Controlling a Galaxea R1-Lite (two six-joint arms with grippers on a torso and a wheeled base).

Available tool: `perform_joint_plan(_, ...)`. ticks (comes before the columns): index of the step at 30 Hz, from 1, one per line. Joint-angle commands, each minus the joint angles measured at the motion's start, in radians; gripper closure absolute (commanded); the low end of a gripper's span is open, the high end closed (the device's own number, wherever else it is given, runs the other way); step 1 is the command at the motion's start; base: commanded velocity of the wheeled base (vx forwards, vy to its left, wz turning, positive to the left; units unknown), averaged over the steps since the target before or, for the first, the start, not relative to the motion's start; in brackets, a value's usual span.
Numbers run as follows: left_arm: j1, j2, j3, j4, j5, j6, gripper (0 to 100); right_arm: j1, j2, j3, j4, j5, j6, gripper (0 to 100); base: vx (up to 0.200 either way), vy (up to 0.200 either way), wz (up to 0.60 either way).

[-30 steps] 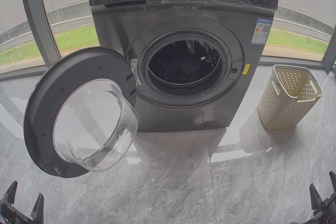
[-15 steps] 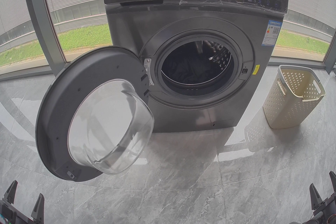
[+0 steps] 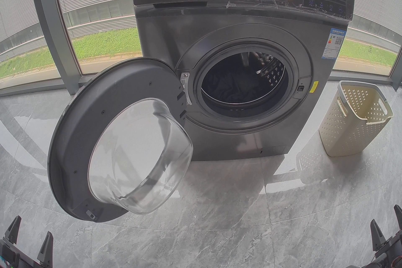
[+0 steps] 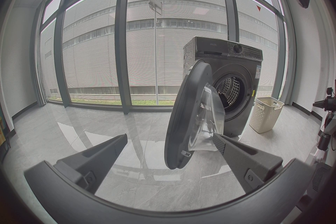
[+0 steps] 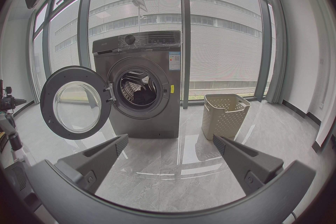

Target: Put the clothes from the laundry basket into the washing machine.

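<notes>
The grey washing machine (image 3: 234, 51) stands ahead with its round door (image 3: 121, 139) swung wide open to the left. Dark clothes (image 3: 234, 86) lie inside the drum; they also show as a dark heap (image 5: 141, 97) in the right wrist view. The cream laundry basket (image 3: 356, 116) stands on the floor to the machine's right, and I see nothing inside it. My left gripper (image 3: 29, 237) is open low at the bottom left. At the bottom right, well short of the basket, my right gripper (image 3: 387, 225) is open too. Neither holds anything.
Glossy grey marble floor (image 3: 217, 214) stretches between me and the machine. Floor-to-ceiling windows with dark frames (image 3: 46, 17) stand behind the machine. The open door juts out over the floor on the left.
The whole head view has shifted: machine, door and basket sit further right in the picture, so the camera moved. Both grippers stay open and empty.
</notes>
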Motion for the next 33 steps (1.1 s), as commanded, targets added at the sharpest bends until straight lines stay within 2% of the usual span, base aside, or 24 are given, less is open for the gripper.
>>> perform_joint_plan(1, 0.001, -0.016, 0.018, 0.0, 0.0, 0.0, 0, 0.0, -0.011, 0.005, 0.0, 0.0, 0.0, 0, 0.0, 0.0, 0.0)
perform_joint_plan(6, 0.002, -0.016, 0.018, -0.003, 0.007, 0.0, 0, 0.0, -0.011, 0.005, 0.0, 0.0, 0.0, 0, 0.0, 0.0, 0.0)
perform_joint_plan(8, 0.001, -0.016, -0.021, -0.049, 0.015, -0.032, 0, 0.0, -0.011, 0.005, 0.0, 0.0, 0.0, 0, 0.0, 0.0, 0.0)
perform_joint_plan(10, -0.001, 0.004, -0.145, -0.059, 0.0, -0.065, 0, 0.0, -0.011, 0.005, 0.0, 0.0, 0.0, 0, 0.0, 0.0, 0.0)
perform_joint_plan(11, -0.002, 0.007, -0.154, -0.054, -0.002, -0.065, 0, 0.0, -0.011, 0.005, 0.0, 0.0, 0.001, 0, 0.0, 0.0, 0.0)
perform_joint_plan(13, -0.014, 0.124, -0.229, 0.038, -0.019, -0.072, 0, 0.0, -0.011, 0.005, 0.0, 0.0, 0.0, 0, 0.0, 0.0, 0.0)
perform_joint_plan(14, -0.016, 0.132, -0.231, 0.041, -0.02, -0.074, 0, 0.0, -0.011, 0.005, 0.0, 0.0, 0.0, 0, 0.0, 0.0, 0.0)
perform_joint_plan(15, -0.019, 0.214, -0.245, 0.041, -0.057, -0.072, 0, 0.0, -0.011, 0.005, 0.0, 0.0, 0.0, 0, 0.0, 0.0, 0.0)
perform_joint_plan(17, -0.021, 0.308, -0.258, 0.024, -0.096, -0.072, 0, 0.0, -0.011, 0.005, 0.0, 0.0, 0.0, 0, 0.0, 0.0, 0.0)
perform_joint_plan(24, -0.024, 0.581, -0.274, -0.108, -0.119, -0.077, 0, 0.0, -0.011, 0.005, 0.0, 0.0, 0.0, 0, 0.0, 0.0, 0.0)
perform_joint_plan(29, -0.024, 0.721, -0.288, -0.2, -0.194, -0.082, 0, 0.0, -0.011, 0.005, 0.0, 0.0, 0.0, 0, 0.0, 0.0, 0.0)
perform_joint_plan(33, -0.024, 0.78, -0.294, -0.252, -0.203, -0.08, 0, 0.0, -0.011, 0.005, 0.0, 0.0, 0.0, 0, 0.0, 0.0, 0.0)
